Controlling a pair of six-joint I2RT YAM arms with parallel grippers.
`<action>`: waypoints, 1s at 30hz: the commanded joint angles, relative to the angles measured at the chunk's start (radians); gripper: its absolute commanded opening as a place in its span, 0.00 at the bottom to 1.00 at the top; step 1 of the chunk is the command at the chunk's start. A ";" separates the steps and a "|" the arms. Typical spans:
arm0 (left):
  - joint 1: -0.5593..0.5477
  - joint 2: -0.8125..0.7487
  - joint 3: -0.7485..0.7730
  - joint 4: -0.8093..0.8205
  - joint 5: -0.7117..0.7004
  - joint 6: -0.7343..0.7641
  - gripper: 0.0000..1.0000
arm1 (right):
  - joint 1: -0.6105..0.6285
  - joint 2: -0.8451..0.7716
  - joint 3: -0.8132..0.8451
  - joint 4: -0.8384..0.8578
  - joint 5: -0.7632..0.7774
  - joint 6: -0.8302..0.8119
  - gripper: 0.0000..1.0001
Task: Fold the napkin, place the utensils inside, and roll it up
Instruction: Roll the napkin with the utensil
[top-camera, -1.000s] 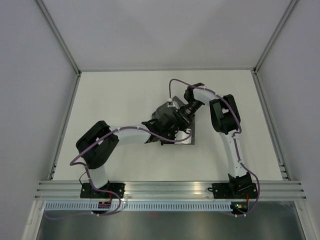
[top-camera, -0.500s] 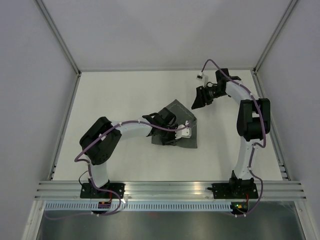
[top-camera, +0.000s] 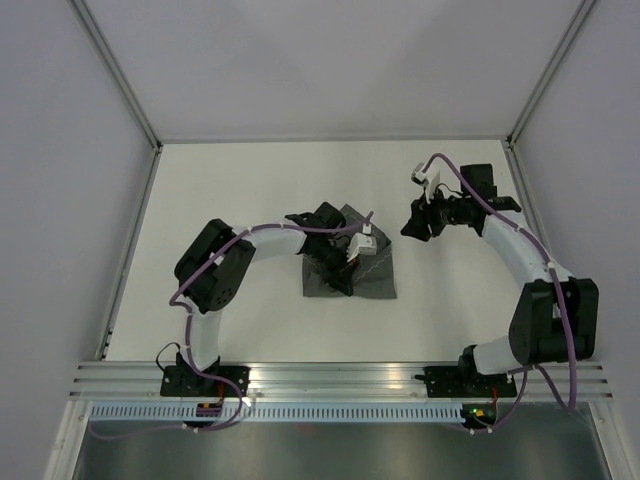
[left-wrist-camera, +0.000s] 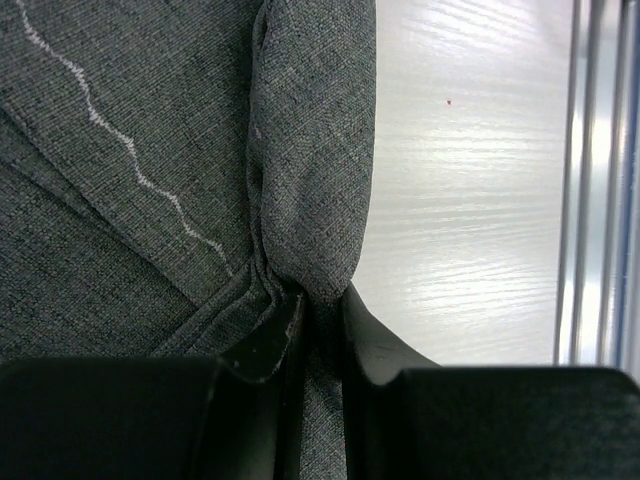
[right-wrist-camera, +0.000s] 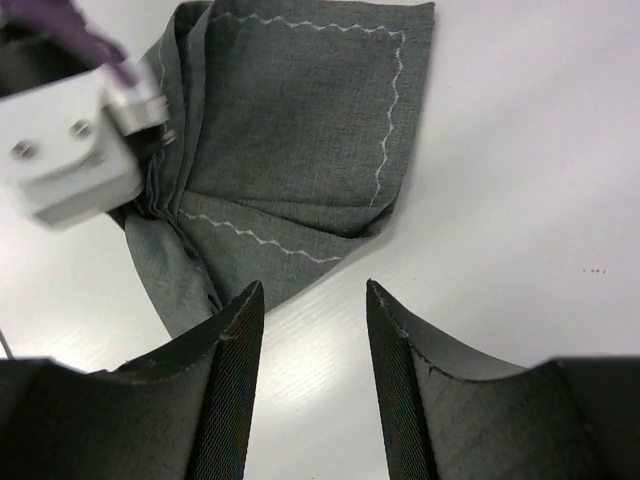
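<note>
The dark grey napkin lies crumpled and partly folded at the table's middle. My left gripper is shut on a bunched fold of the napkin, the cloth pinched between both fingers. My right gripper is open and empty, held a little to the right of the napkin, above the bare table. The napkin's light zigzag stitching shows in both wrist views. The utensils are not in view in any frame.
The white table is bordered by metal rails, with one rail showing at the right of the left wrist view. Grey walls enclose the back and sides. The left wrist's white camera block hangs over the napkin's upper right part.
My right arm has swung away from the napkin to the right and risen above the table beside it. My left gripper has turned and shifted slightly on the napkin, which now lies more spread.
</note>
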 joint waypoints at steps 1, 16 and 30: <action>0.019 0.073 0.029 -0.111 0.134 -0.061 0.02 | 0.056 -0.122 -0.107 0.048 0.025 -0.190 0.51; 0.060 0.191 0.112 -0.183 0.205 -0.134 0.02 | 0.580 -0.285 -0.434 0.202 0.386 -0.226 0.53; 0.073 0.227 0.133 -0.214 0.206 -0.145 0.02 | 0.797 -0.102 -0.454 0.397 0.661 -0.184 0.56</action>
